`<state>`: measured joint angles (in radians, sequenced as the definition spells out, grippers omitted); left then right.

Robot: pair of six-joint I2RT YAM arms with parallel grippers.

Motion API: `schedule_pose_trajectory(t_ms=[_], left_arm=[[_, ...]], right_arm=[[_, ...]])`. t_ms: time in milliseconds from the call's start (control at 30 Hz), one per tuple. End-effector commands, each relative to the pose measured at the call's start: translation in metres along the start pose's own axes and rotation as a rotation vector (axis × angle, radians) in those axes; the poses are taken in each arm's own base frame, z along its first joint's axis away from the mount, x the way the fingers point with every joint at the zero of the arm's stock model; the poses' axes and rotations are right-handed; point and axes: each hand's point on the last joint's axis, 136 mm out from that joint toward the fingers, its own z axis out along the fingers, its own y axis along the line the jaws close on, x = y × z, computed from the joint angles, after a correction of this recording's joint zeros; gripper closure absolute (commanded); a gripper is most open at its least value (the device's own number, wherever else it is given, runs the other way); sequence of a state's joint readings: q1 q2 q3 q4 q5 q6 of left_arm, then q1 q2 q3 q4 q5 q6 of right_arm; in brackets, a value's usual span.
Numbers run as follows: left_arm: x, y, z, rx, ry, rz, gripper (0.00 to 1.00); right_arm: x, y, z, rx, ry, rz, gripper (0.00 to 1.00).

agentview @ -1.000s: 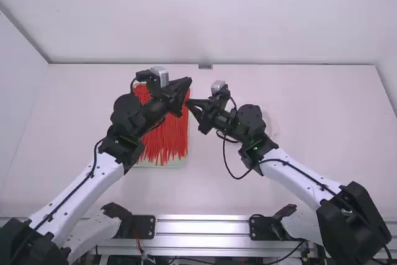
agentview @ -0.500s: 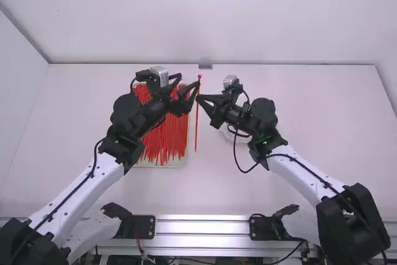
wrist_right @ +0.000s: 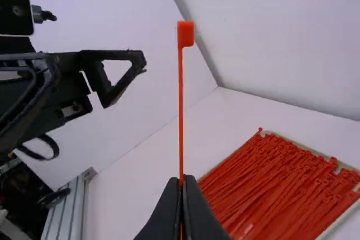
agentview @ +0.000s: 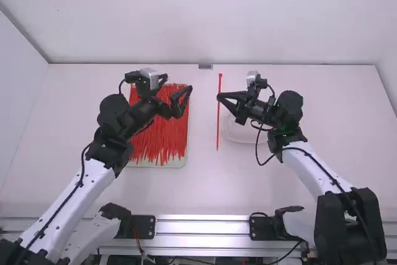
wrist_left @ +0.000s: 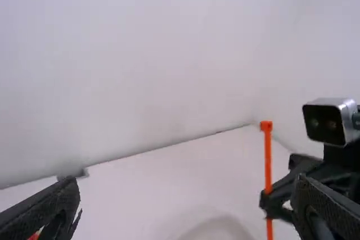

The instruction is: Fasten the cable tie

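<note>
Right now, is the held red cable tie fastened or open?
Open: the thin red plastic cable tie runs straight up from the right end effector, its square head free.

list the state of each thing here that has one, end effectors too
cable tie, straight, unfastened, held upright
right end effector, shut on the cable tie
left end effector, open, empty
pile of red ties, loose, lying on a board

The high camera looks forward and down over the whole surface [agentview: 347,103]; the wrist cameras face each other closely, sharing the cable tie [wrist_right: 180,111].
</note>
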<state>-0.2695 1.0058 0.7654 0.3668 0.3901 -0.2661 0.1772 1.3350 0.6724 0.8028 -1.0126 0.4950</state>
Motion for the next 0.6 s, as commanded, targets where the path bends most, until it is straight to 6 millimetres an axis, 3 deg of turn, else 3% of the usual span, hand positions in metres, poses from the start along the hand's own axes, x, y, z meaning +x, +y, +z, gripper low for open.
schedule_pose_trajectory(t_ms=[0, 233, 400, 567], left_arm=[[-0.005, -0.008, -0.011, 0.106, 0.011, 0.05, 0.01], [-0.022, -0.017, -0.024, 0.377, 0.027, 0.082, 0.01], [-0.027, -0.036, -0.022, 0.571, 0.058, 0.101, 0.01], [-0.034, -0.043, -0.012, 0.699, 0.101, 0.088, 0.01]], right_arm=[[-0.007, 0.017, -0.012, -0.104, 0.036, -0.046, 1.0], [-0.019, 0.021, -0.037, -0.159, 0.036, -0.123, 1.0], [-0.026, 0.03, -0.035, -0.18, 0.013, -0.192, 1.0], [-0.032, 0.045, -0.026, -0.214, -0.017, -0.27, 1.0]])
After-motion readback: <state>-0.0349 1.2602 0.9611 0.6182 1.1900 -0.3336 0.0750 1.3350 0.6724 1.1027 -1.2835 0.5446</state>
